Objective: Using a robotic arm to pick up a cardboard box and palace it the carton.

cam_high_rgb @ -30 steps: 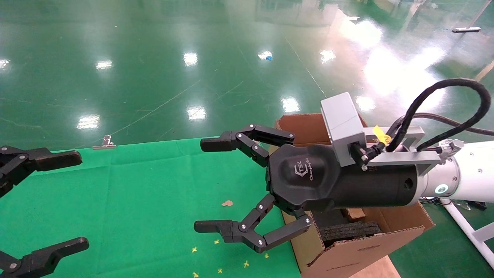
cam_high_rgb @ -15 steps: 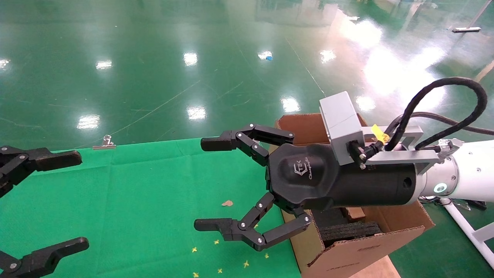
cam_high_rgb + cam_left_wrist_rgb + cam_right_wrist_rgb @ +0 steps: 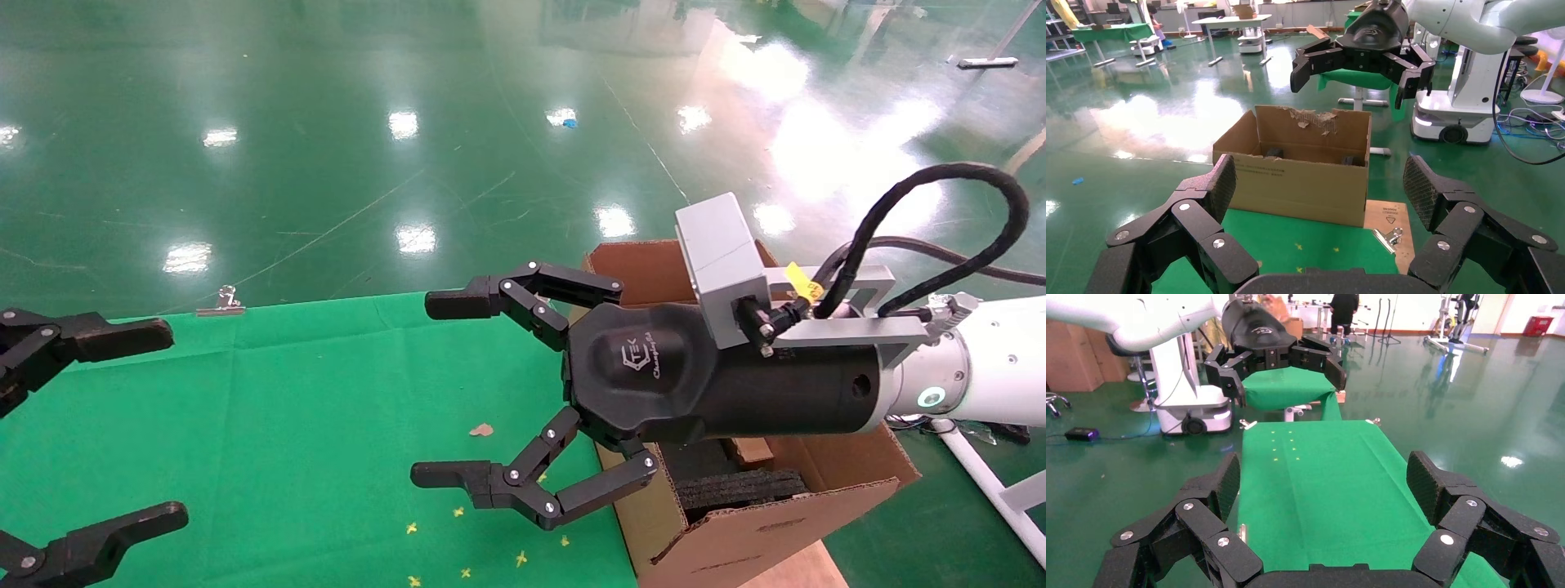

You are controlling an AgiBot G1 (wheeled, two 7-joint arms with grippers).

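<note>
The robotic arm (image 3: pixel 997 367), white with a green ring light, reaches in from the right. Its right gripper (image 3: pixel 431 390) is open and empty, held above the green cloth just left of the carton (image 3: pixel 752 539). The carton stands open at the table's right end, with black foam (image 3: pixel 735 488) inside and one ragged flap; it also shows in the left wrist view (image 3: pixel 1303 177). My left gripper (image 3: pixel 167 425) is open and empty at the table's left edge. The small cardboard box is not plainly in view; the right wrist hides most of the carton's inside.
The green cloth (image 3: pixel 286 425) covers the table and carries a cardboard scrap (image 3: pixel 481 429) and small yellow marks. A metal binder clip (image 3: pixel 221 302) sits at the far edge. A white pole (image 3: pixel 989 482) runs along the floor at the right.
</note>
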